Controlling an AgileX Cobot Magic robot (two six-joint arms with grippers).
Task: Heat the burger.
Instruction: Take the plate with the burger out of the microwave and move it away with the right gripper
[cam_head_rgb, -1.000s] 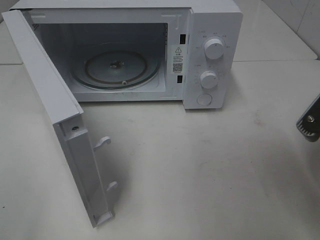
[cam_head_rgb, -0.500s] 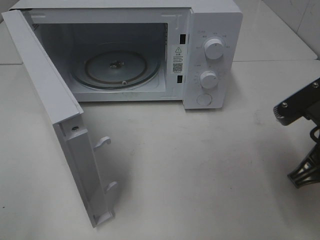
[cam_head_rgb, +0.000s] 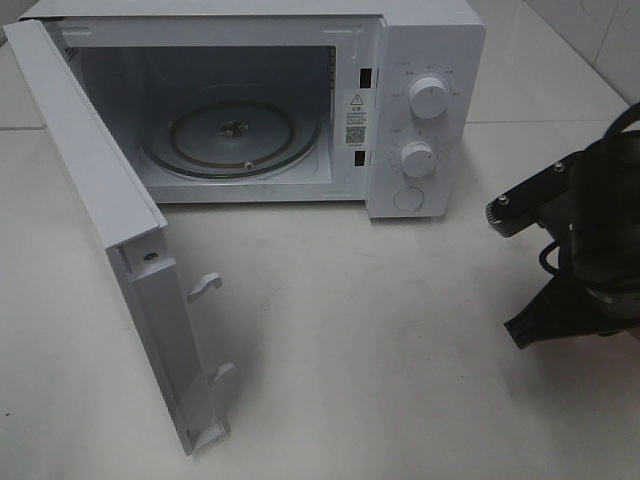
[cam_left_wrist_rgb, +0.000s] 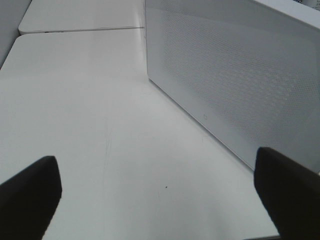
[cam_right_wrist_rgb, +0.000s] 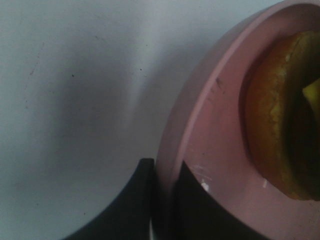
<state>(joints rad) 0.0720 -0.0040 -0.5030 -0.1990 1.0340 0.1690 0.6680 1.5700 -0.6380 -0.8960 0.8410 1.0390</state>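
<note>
Burger (cam_right_wrist_rgb: 280, 115): golden-brown bun with a sliver of yellow showing at one edge; seen only in the right wrist view, resting on a pink plate (cam_right_wrist_rgb: 200, 150). Much of it is cut off by the frame edge. In the exterior high view the burger can't be made out and only a sliver of the plate shows; the right arm covers that spot at the right edge of the scene.

Right gripper (cam_right_wrist_rgb: 162, 200): clenched on the rim of the pink plate, one dark finger on the outer side of the rim, the other on the inner side. The plate appears lifted off the table, casting a soft shadow on the white surface beside it.

Right arm (cam_head_rgb: 590, 250): black, entering from the right edge of the scene, level with the near side of the microwave's control panel and apart from it.

Left gripper (cam_left_wrist_rgb: 160, 195): released, jaws spread wide, nothing between them; both dark fingertips (cam_left_wrist_rgb: 30, 195) show at the edges of the left wrist view. It hangs over bare table beside the outer face of the microwave door.

Microwave (cam_head_rgb: 425, 60): white, at the far side of the table. Two round knobs (cam_head_rgb: 428, 98) and a round button on the right-hand panel. Glass turntable (cam_head_rgb: 232, 138) inside, nothing on it.

Microwave door (cam_head_rgb: 110, 230): swung fully open to the left, latch hooks facing right.

Table (cam_head_rgb: 380, 350): white, faintly scuffed.
</note>
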